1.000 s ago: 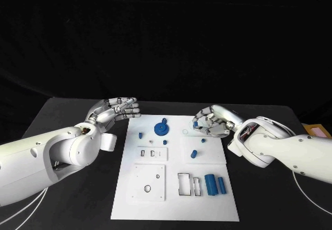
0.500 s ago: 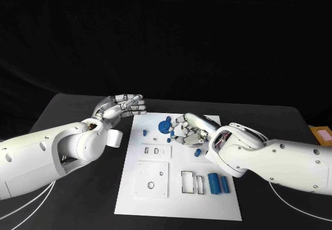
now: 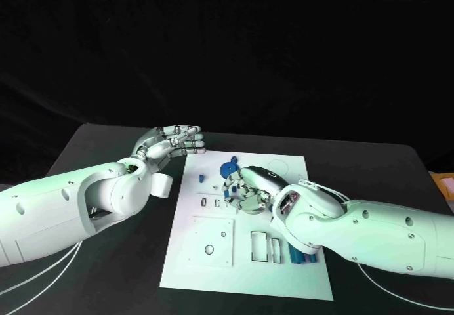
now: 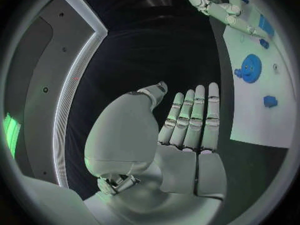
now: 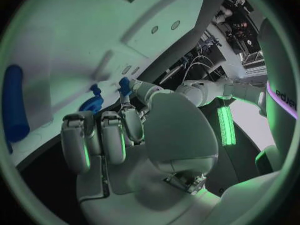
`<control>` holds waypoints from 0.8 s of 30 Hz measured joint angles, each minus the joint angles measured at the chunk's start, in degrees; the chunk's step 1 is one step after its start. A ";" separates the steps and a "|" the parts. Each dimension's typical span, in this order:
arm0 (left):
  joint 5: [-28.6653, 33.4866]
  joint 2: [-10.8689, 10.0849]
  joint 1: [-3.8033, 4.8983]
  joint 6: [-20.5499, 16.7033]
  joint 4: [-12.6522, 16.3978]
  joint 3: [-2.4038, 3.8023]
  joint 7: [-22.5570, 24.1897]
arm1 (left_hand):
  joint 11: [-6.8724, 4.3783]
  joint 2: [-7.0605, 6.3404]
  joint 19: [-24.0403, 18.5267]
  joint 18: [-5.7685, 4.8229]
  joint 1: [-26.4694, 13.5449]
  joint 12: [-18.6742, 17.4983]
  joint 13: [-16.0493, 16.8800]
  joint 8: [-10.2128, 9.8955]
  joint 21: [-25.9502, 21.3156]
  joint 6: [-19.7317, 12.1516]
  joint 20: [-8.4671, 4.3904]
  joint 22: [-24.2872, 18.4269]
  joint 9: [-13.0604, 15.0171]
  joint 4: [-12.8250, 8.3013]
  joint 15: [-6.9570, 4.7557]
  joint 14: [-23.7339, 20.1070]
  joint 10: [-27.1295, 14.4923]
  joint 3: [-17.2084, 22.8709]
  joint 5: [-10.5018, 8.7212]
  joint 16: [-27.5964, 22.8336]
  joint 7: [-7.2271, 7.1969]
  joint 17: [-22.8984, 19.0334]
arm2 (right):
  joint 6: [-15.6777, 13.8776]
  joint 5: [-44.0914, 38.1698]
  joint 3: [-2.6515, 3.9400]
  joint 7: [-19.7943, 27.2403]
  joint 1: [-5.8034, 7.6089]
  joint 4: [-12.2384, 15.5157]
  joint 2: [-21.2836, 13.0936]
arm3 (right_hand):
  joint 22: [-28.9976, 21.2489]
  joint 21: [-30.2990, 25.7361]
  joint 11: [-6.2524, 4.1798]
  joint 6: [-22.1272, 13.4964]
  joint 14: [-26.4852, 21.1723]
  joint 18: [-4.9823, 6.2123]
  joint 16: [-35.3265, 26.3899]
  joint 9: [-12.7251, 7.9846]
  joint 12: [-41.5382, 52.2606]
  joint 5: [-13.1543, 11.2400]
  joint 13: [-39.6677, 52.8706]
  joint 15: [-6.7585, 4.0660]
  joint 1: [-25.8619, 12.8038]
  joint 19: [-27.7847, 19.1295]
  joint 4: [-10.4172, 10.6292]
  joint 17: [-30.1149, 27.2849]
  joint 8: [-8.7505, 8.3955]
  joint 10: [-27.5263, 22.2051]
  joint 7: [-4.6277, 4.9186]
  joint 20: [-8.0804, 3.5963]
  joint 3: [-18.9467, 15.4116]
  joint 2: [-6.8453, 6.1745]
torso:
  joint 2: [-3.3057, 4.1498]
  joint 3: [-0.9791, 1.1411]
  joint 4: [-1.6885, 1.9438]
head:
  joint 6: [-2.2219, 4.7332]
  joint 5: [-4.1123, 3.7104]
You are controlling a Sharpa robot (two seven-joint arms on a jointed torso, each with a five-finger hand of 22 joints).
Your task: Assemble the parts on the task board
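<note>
**Right hand crosses to the middle of the board**

Since a second ago the right hand (image 3: 248,191) has swung from the board's 3 o'clock edge inward, and its big white forearm now lies across the lower right of the task board (image 3: 203,269). The left hand (image 3: 173,142) has drifted a little toward 12 o'clock and still hovers off the board's top left corner.

On the board, the round blue gear (image 3: 228,168) sits near 12 o'clock, with a small blue peg (image 3: 201,177) just to its 9 o'clock side. Below, toward 6 o'clock, lie the white square plate with holes (image 3: 212,241) and the narrow slotted frame (image 3: 258,245). The blue cylinders (image 3: 301,256) at 4 o'clock are mostly covered by the right forearm; only their lower ends peek out.

The left hand is held flat, fingers straight and side by side, holding nothing, over the black table (image 3: 104,147) beside the board. From its wrist camera the gear (image 4: 250,68) and another small blue piece (image 4: 270,101) show on the board, well apart from the fingers.

The right hand's fingers (image 5: 103,137) are curled inward over the board's centre. A small blue part (image 5: 124,86) shows at the thumb tip, but whether it is pinched or merely lies behind I cannot tell. A long blue cylinder (image 5: 14,105) lies at the rim of that view.
</note>
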 measured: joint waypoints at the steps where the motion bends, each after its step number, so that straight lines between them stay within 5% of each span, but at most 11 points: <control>1: 0.00 0.00 0.00 0.01 0.00 0.00 0.00 | 0.00 0.00 0.00 0.00 0.00 0.00 0.00 0.00 0.00 0.00 0.00 0.00 0.00 0.00 0.00 0.00 0.00 0.00 0.00 0.00 0.00 0.00 | 0.03 -0.22 0.00 -0.18 -0.10 0.00 0.11 | 0.00 0.00 0.00 -0.01 0.00 0.00 0.00 0.00 0.00 0.00 0.00 0.00 0.00 0.00 0.00 0.00 0.00 0.00 0.01 0.00 0.00 0.00 | 0.02 -0.01 0.00 | -0.03 0.02; 24: 0.04 -0.23 0.01 0.36 0.07 0.00 -0.18 | -0.02 0.00 0.00 0.00 0.00 0.00 0.00 0.00 0.00 0.00 0.00 -0.05 0.01 0.00 0.00 0.00 -0.02 -0.01 0.00 0.22 0.00 -0.01 | 0.99 -3.53 0.05 -2.23 -1.69 -0.83 2.08 | -0.02 0.00 0.00 -0.39 0.00 0.00 0.00 0.10 0.00 0.43 0.16 0.00 -0.83 0.00 0.24 0.00 1.69 0.00 0.13 0.00 -0.26 -0.84 | 0.03 -0.01 0.12 | -0.92 -0.15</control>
